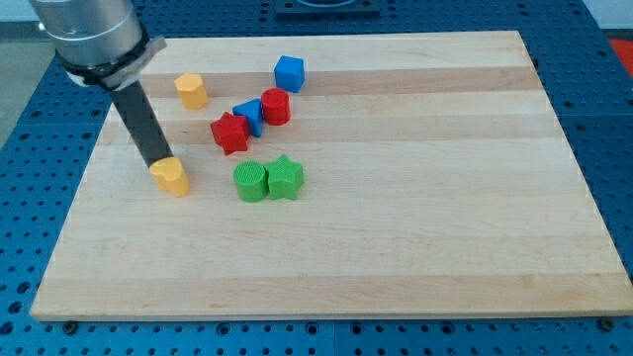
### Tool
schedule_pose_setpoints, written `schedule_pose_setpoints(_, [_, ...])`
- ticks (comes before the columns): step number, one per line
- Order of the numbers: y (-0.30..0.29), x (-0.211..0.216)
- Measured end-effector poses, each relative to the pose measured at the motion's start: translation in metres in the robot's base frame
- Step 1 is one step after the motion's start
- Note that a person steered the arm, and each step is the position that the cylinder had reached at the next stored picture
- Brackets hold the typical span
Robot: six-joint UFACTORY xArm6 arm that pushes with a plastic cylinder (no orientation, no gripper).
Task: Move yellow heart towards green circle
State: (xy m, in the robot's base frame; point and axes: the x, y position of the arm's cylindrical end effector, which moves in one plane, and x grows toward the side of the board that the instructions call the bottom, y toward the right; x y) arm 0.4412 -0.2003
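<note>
The yellow heart (170, 176) lies on the wooden board at the view's left. The green circle (250, 182) lies to its right, about a block's width of bare board away. My tip (156, 163) rests at the heart's upper left edge, touching or almost touching it. The dark rod slants up to the view's top left.
A green star (285, 177) touches the green circle's right side. Above them sit a red star (229, 133), a blue triangle (249, 115), a red cylinder (276, 106) and a blue cube (289, 72). A yellow hexagon (191, 90) lies top left. The wooden board (415, 218) sits on a blue table.
</note>
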Motion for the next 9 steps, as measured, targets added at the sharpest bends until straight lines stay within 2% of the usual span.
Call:
schedule_pose_setpoints(1, [0.001,0.002])
schedule_pose_setpoints(3, [-0.049,0.008])
schedule_pose_setpoints(4, [-0.050,0.022])
schedule_pose_setpoints(7, [0.027,0.024])
schedule_pose_setpoints(9, [0.035,0.024])
